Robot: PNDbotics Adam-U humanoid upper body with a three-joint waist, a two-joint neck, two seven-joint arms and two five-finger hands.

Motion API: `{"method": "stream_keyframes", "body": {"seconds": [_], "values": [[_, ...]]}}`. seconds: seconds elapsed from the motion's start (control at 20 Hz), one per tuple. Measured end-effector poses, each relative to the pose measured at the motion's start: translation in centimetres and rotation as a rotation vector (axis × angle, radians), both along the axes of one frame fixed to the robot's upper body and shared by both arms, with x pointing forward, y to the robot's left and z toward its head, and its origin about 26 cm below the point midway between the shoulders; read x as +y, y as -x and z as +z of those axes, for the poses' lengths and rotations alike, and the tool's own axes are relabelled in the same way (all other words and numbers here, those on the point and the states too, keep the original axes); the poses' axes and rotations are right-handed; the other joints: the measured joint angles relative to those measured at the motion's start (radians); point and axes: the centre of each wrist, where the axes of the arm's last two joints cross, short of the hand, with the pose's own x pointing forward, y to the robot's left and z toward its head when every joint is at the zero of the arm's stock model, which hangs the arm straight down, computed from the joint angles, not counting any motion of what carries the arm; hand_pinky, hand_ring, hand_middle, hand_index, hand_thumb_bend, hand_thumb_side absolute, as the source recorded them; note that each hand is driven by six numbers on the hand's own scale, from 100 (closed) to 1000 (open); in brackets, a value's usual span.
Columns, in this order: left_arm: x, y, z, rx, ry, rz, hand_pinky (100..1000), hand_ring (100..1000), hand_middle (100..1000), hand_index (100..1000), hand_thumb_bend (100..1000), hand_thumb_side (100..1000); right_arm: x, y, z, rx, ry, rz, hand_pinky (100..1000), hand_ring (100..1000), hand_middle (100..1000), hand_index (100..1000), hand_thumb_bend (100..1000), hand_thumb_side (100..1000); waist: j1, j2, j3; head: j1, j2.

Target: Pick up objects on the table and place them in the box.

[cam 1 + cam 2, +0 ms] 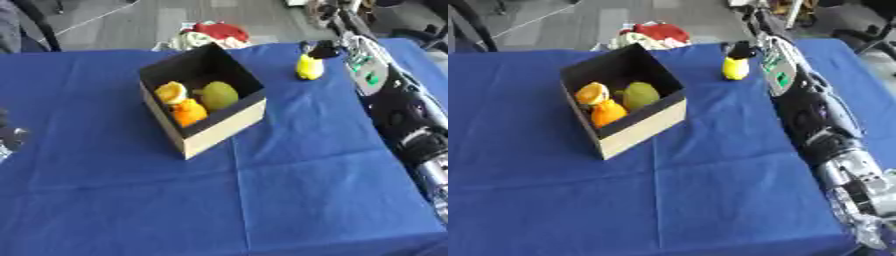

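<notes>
Three items are already being held by the box, left of frame centre on the blue tabletop: an orange half, an orange piece and a green fruit. One yellow object is still waiting on the cloth at upper right, well apart from the box. The right robot hand is being seen close beside it, touching or nearly so, its finger state not determinable; the left robot hand is barely showing at the left edge.
</notes>
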Motion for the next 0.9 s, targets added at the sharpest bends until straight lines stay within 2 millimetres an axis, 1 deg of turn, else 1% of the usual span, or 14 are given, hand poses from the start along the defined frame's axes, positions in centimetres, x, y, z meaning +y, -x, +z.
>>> {"method": "stream_keyframes", "body": {"seconds": [0.15, 0.25, 0.3, 0.45, 0.55, 0.6, 0.65, 0.7, 0.75, 0.8, 0.85, 0.9], "values": [[0.0, 0.0, 0.0, -0.001, 0.000, -0.002, 717, 674, 640, 816, 639, 454, -0.8, 0.2, -1.6, 0.056, -0.042, -0.040, 870, 814, 818, 931, 437, 192, 0.000, 0.002, 0.016, -0.016, -0.009], [-0.1, -0.1, 0.1, -0.003, 0.002, -0.005, 718, 674, 640, 816, 634, 455, -1.1, 0.3, -2.3, 0.089, -0.056, -0.059, 869, 815, 823, 934, 436, 203, 0.000, 0.010, 0.027, -0.027, -0.014], [-0.2, -0.1, 0.2, -0.005, 0.005, -0.008, 721, 677, 644, 817, 619, 458, -1.2, 0.4, -2.6, 0.105, -0.062, -0.071, 865, 813, 822, 932, 436, 199, 0.000, 0.012, 0.033, -0.032, -0.018], [-0.3, -0.2, 0.2, -0.006, 0.006, -0.015, 721, 676, 643, 819, 618, 459, -1.5, 0.5, -3.4, 0.151, -0.071, -0.110, 850, 799, 814, 920, 406, 170, 0.000, 0.013, 0.047, -0.043, -0.026], [-0.4, -0.2, 0.2, -0.006, 0.007, -0.017, 720, 675, 640, 818, 620, 458, -1.8, 0.6, -3.7, 0.180, -0.074, -0.128, 838, 785, 801, 904, 391, 156, 0.000, 0.015, 0.053, -0.045, -0.026], [-0.4, -0.2, 0.2, -0.007, 0.008, -0.018, 720, 675, 639, 817, 620, 457, -2.0, 0.7, -3.8, 0.194, -0.076, -0.134, 830, 775, 791, 894, 382, 147, 0.000, 0.015, 0.054, -0.047, -0.026], [-0.4, -0.2, 0.2, -0.008, 0.009, -0.018, 719, 674, 639, 817, 620, 457, -2.1, 0.8, -4.0, 0.206, -0.079, -0.139, 824, 766, 779, 887, 394, 113, 0.000, 0.015, 0.054, -0.047, -0.026], [-0.5, -0.2, 0.2, -0.009, 0.011, -0.019, 719, 674, 638, 816, 622, 457, -2.2, 0.9, -4.2, 0.216, -0.081, -0.143, 821, 762, 773, 878, 367, 138, 0.000, 0.015, 0.055, -0.048, -0.027], [-0.5, -0.1, 0.2, -0.011, 0.012, -0.020, 719, 674, 637, 816, 622, 457, -2.3, 1.0, -4.4, 0.222, -0.082, -0.147, 815, 753, 763, 867, 361, 131, 0.000, 0.015, 0.056, -0.049, -0.027], [-0.5, -0.1, 0.2, -0.011, 0.013, -0.020, 719, 674, 637, 817, 621, 457, -2.4, 1.0, -4.5, 0.224, -0.082, -0.150, 794, 720, 730, 834, 343, 102, 0.000, 0.015, 0.056, -0.050, -0.027], [-0.5, -0.1, 0.2, -0.011, 0.014, -0.020, 719, 673, 637, 816, 621, 458, -2.4, 1.0, -4.5, 0.223, -0.082, -0.157, 777, 708, 717, 823, 336, 100, 0.000, 0.015, 0.057, -0.050, -0.030], [-0.5, -0.1, 0.2, -0.011, 0.015, -0.021, 719, 673, 636, 817, 620, 458, -2.5, 1.0, -4.5, 0.217, -0.079, -0.167, 744, 647, 650, 770, 284, 100, 0.000, 0.015, 0.058, -0.051, -0.032]]}}
